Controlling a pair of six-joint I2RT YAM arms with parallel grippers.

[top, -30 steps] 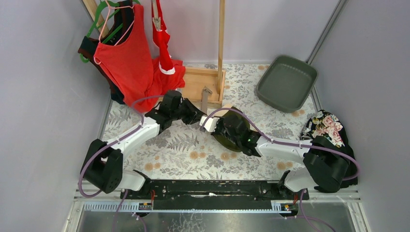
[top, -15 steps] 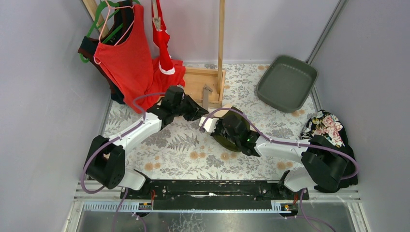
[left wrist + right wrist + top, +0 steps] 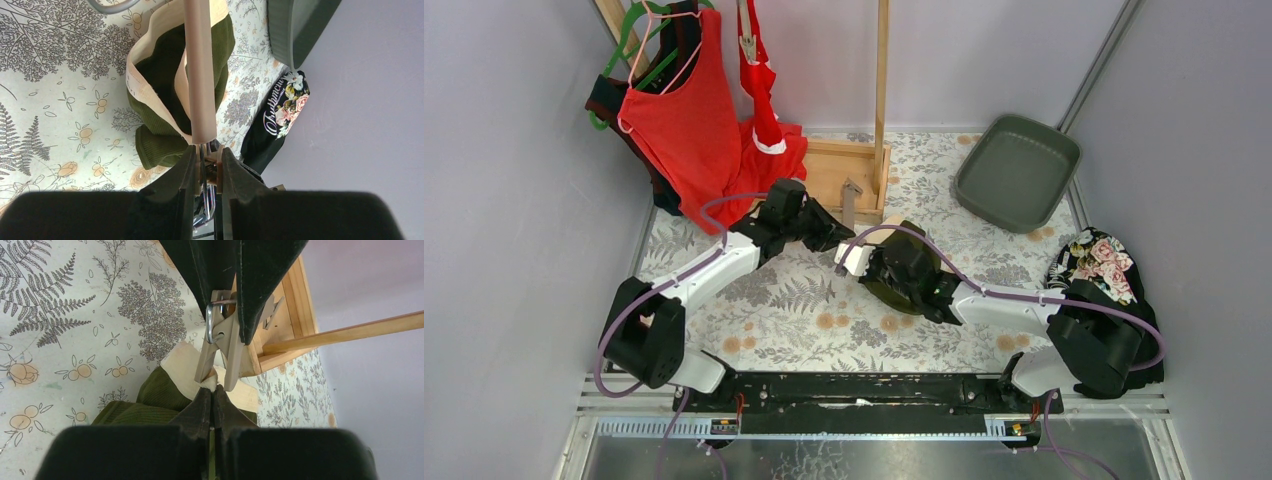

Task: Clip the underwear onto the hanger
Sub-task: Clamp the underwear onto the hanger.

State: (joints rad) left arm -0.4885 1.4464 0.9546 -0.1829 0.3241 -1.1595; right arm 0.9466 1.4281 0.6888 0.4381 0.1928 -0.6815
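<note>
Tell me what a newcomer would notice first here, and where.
The bright red tank top hanging at the back left draws the eye first. At mid-table the left gripper grips a hanger clip, while the right gripper pinches the cream waistband of the olive green briefs up to it.

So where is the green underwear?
In the top view the olive green briefs lie mid-table, just before the wooden stand base; the right fingers pinch their waistband.
</note>
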